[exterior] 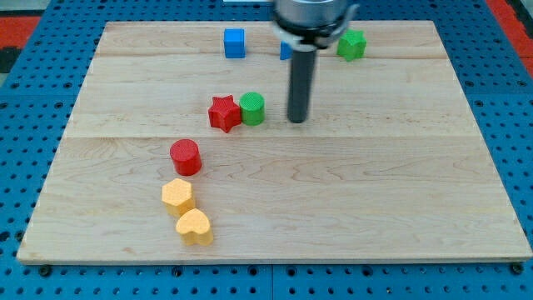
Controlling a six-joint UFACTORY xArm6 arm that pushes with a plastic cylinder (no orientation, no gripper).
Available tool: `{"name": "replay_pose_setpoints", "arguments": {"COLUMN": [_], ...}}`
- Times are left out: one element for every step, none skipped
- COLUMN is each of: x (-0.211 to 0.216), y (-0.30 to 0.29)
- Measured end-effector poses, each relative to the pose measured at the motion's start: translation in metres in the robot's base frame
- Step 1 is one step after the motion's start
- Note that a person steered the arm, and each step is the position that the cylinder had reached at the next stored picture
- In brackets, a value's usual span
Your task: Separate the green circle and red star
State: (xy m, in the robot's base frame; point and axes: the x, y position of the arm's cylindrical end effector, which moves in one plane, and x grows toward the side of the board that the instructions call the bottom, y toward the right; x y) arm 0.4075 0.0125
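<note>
The green circle [252, 108] and the red star [223, 113] sit side by side and touch, left of the board's centre, the star on the view's left. My tip [297, 121] rests on the board to the view's right of the green circle, with a small gap between them.
A red circle [185, 157] lies below the star. A yellow hexagon-like block [177, 196] and a yellow heart [194, 226] lie lower left. A blue cube [235, 42], a green star-like block [351, 44] and a partly hidden blue block [285, 52] sit near the top edge.
</note>
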Motion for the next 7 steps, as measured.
{"name": "replay_pose_setpoints", "arguments": {"x": [-0.053,-0.086,-0.072,-0.063,-0.063,-0.080,-0.092], "y": [-0.091,-0.158,-0.144,-0.196,-0.228,-0.234,-0.285]}}
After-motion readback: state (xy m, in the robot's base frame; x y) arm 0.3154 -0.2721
